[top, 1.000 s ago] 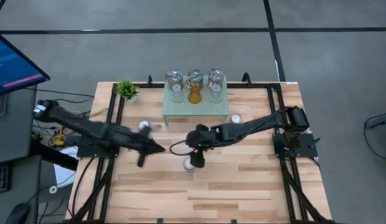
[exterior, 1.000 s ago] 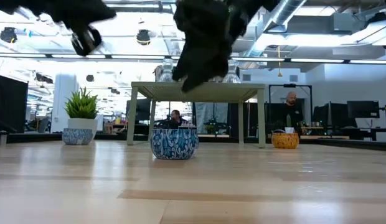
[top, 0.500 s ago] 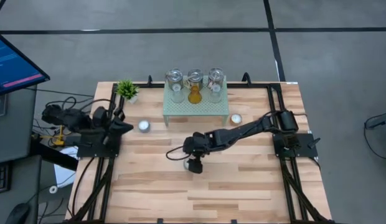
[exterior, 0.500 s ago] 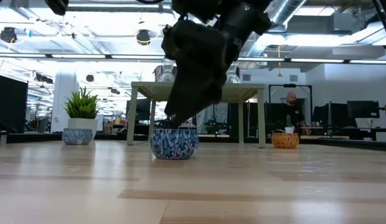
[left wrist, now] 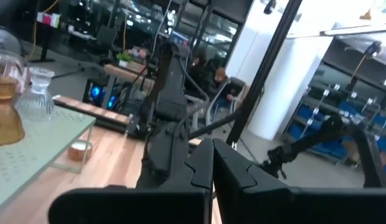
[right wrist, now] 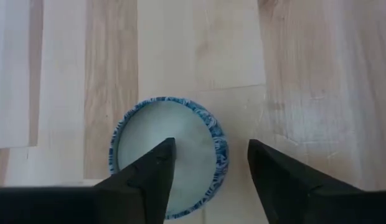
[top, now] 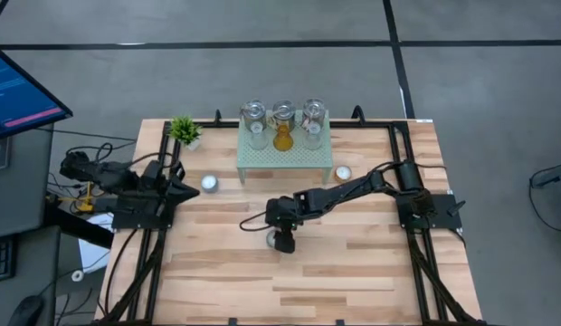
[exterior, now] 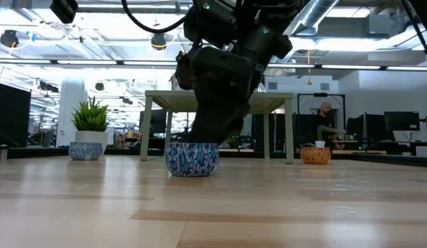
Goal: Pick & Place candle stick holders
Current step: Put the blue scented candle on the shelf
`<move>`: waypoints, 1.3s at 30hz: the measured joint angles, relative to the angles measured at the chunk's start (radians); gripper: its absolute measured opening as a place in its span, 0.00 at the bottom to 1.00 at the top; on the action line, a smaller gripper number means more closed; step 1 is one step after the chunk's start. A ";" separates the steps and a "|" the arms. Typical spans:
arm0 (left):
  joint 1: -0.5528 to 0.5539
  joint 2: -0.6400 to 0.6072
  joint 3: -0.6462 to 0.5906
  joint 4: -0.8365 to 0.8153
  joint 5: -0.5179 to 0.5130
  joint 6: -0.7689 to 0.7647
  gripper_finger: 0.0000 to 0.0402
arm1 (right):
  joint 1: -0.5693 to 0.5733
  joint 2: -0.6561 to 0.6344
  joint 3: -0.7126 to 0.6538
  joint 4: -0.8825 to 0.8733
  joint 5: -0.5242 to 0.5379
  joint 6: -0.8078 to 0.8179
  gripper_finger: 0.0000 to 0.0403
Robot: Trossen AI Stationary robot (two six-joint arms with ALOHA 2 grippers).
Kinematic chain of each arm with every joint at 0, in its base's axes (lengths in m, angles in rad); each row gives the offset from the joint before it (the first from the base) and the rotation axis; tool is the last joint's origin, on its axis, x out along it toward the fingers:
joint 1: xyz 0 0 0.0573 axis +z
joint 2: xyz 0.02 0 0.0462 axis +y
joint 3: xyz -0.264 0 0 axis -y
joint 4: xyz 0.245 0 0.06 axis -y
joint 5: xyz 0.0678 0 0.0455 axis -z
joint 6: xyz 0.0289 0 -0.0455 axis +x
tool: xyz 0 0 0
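Right hand (right wrist: 205,168), fingers parted astride rim of low blue-and-white patterned tealight cup (right wrist: 168,155) on wooden desk (right wrist: 305,74); left hand (left wrist: 211,180) closed, empty.

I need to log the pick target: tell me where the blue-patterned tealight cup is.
The blue-patterned tealight cup sits mid-table in front of the green stand, directly under the right gripper, one finger over its rim.

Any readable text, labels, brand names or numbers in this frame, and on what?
None can be read.
Monitor at the table's left edge: coloured bands on screen, any text too small to read.
Blue-and-white tealight cup under the right claw: a pattern only, no lettering.
Silvery glass jars on the pale green mesh stand: no labels visible.
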 joint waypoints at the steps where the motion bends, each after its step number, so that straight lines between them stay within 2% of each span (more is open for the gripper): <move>1: 0.000 0.001 0.000 -0.005 0.001 0.001 0.00 | -0.001 0.000 0.000 -0.001 -0.001 0.000 0.47; 6: 0.000 0.000 -0.002 -0.044 0.054 0.022 0.00 | -0.005 -0.010 -0.002 -0.011 0.005 -0.004 0.36; 16: 0.000 0.000 -0.069 -0.047 0.050 -0.034 0.01 | -0.009 -0.010 -0.004 -0.016 -0.066 -0.030 0.02; 30: 0.000 0.004 -0.079 -0.056 0.048 -0.039 0.01 | -0.008 -0.010 0.001 -0.029 -0.066 -0.005 0.00; 39: 0.000 0.011 -0.080 -0.062 0.068 -0.026 0.01 | -0.015 -0.088 0.102 -0.109 -0.036 -0.031 0.00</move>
